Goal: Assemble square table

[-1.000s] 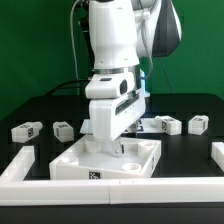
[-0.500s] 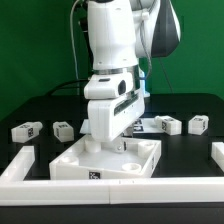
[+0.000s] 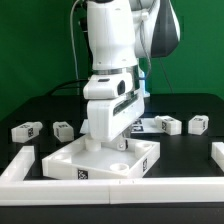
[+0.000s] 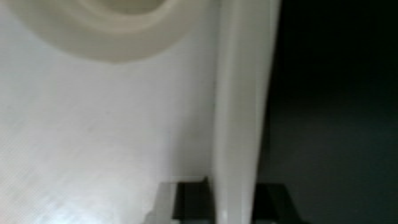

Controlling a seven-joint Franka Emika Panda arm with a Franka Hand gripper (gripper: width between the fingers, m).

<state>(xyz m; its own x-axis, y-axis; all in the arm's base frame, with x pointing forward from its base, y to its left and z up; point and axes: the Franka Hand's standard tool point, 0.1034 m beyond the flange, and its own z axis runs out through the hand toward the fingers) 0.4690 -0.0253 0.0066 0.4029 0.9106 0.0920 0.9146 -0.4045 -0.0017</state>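
While all four legs (image 3: 63,129) lie loose, assembly looks barely begun | exterior view: tabletop (image 3: 70,160) at 6 o'clock on bench (image 3: 30,110), legs two at 9 o'clock, two at 3 | wrist view: jaws clamp tabletop's edge, socket (image 4: 121,22) empty.

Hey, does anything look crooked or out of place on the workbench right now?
The tabletop sits skewed, its edges not parallel to the front rail. The gripper straddles its rim, so it is probably mid-move. The four legs lie loose beyond it; nothing looks damaged.
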